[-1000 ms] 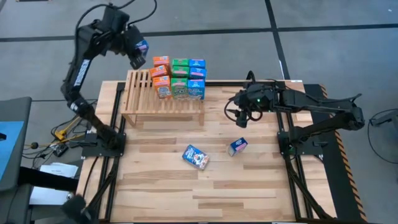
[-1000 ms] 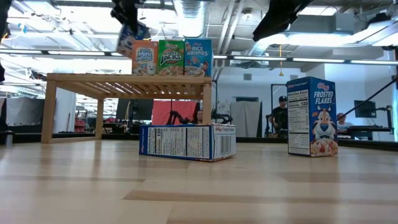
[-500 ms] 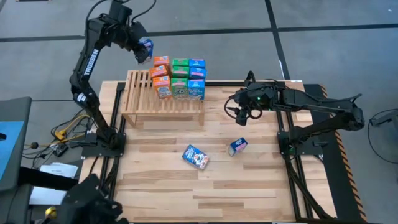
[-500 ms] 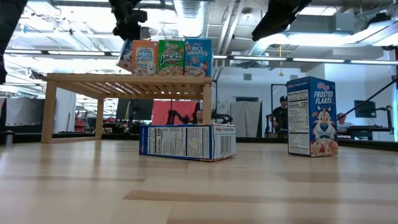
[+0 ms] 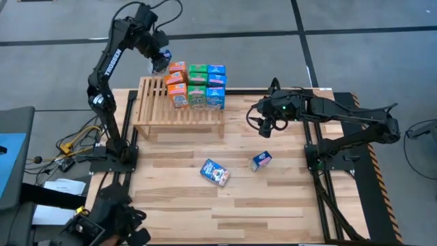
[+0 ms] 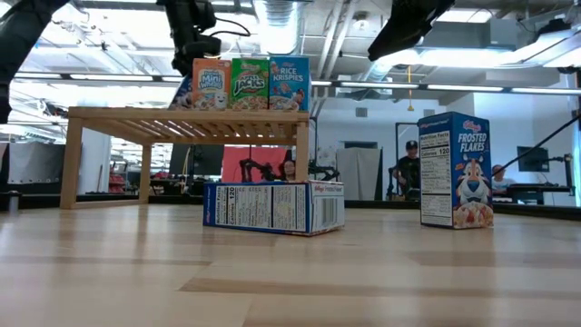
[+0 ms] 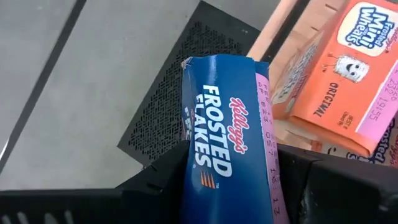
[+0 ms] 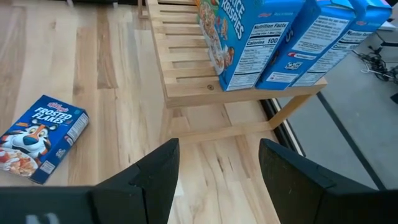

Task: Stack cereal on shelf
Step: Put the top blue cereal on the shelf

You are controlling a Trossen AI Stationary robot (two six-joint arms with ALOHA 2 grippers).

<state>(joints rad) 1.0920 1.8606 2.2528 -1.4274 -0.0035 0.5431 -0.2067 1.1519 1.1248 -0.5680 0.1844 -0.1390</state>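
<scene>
Fingers [image 7: 149, 186] pinch glossy blue cardboard box [image 7: 230, 137] near slatted wooden shelf [image 5: 179, 109].

Light is even and bright from overhead, with long ceiling lamps [image 6: 472, 87] glowing white in the low view and washing out the room behind the shelf [image 6: 186, 123]. Shadows on the table [image 5: 273, 198] are soft and short, pooled under the shelf and just below the right gripper [image 5: 263, 128]. The blue box [image 7: 227, 143] clamped in the left gripper [image 7: 230, 186] shows crisp print; the floor beyond it is softer.
</scene>
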